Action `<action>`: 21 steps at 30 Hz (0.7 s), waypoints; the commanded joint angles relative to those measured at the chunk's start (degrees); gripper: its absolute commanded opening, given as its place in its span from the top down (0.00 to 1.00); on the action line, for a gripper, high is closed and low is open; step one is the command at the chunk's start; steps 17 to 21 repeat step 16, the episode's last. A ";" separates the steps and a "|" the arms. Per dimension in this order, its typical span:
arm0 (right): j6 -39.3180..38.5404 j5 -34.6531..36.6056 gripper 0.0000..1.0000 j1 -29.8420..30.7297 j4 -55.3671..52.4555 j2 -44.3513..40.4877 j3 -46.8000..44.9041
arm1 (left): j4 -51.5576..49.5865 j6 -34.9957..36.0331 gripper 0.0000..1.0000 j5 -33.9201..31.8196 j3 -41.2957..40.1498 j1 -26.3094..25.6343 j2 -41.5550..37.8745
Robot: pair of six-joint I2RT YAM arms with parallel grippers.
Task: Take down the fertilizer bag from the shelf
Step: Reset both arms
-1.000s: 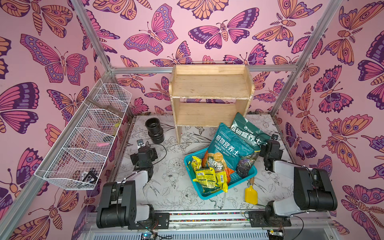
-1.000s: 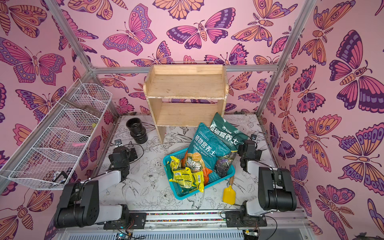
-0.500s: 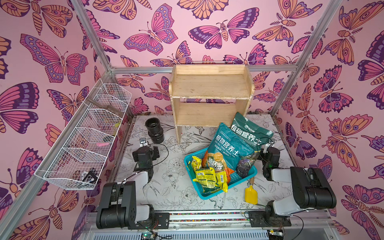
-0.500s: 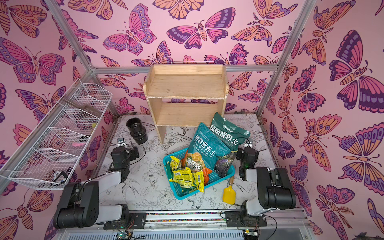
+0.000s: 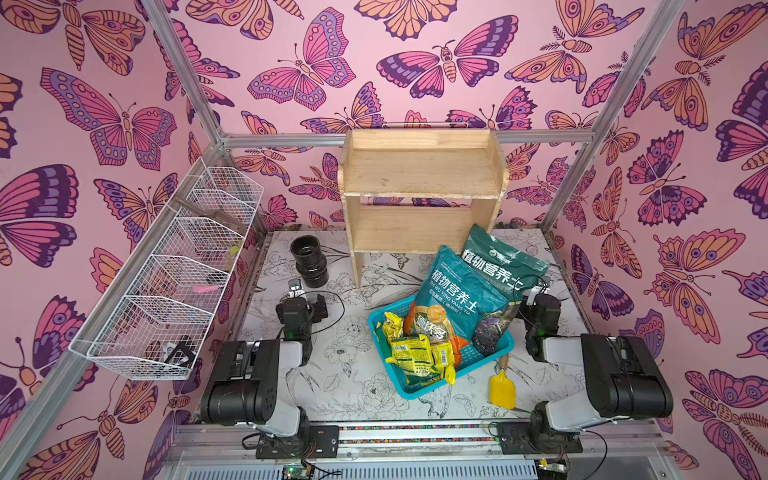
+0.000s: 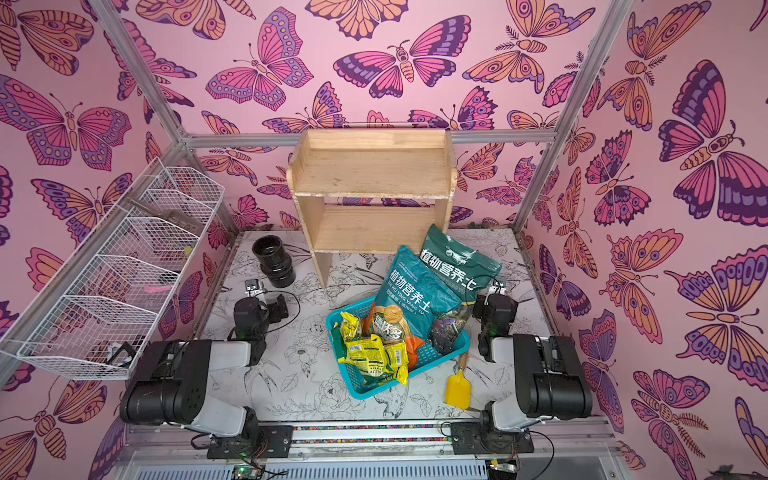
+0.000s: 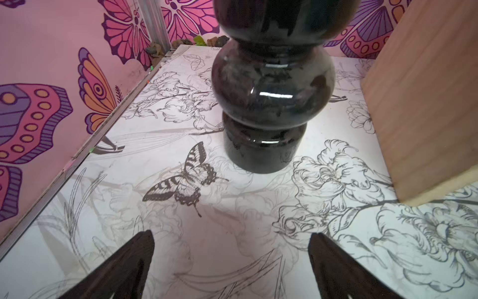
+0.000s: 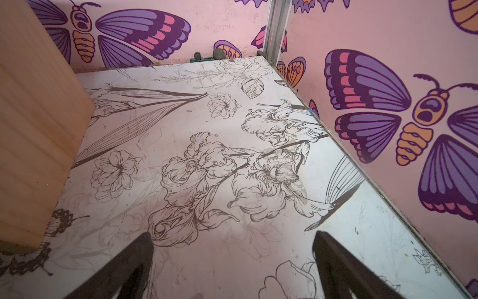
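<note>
Shelf (image 5: 419, 183) sitting bare on both tiers. Fertilizer bag (image 5: 457, 299) leaning in the blue basket (image 5: 415, 392) on the desk, a second teal bag (image 5: 503, 266) propping it from behind. Task is probably done. Left claw (image 7: 230, 234) and right claw (image 8: 232, 234) gaping wide, carrying nothing, hovering low over bare desk.

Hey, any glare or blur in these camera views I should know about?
Left wrist view: bright glints on the glossy black bulbous vase, its top soft and cropped. Right wrist view: the pale wooden shelf looks soft up close. Both top views: even light, sharp.
</note>
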 commanded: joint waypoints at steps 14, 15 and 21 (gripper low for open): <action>-0.38 -0.78 0.01 0.29 -0.69 -0.35 1.22 | 1.77 -0.59 0.00 -3.91 2.94 -1.25 0.89; -0.38 -0.78 0.01 0.26 -0.71 -0.39 1.13 | 1.75 -0.60 0.00 -3.91 2.94 -1.26 0.88; -0.46 -0.76 0.01 0.21 -0.51 -0.43 1.06 | 1.72 -0.56 0.00 -3.91 2.93 -1.26 0.88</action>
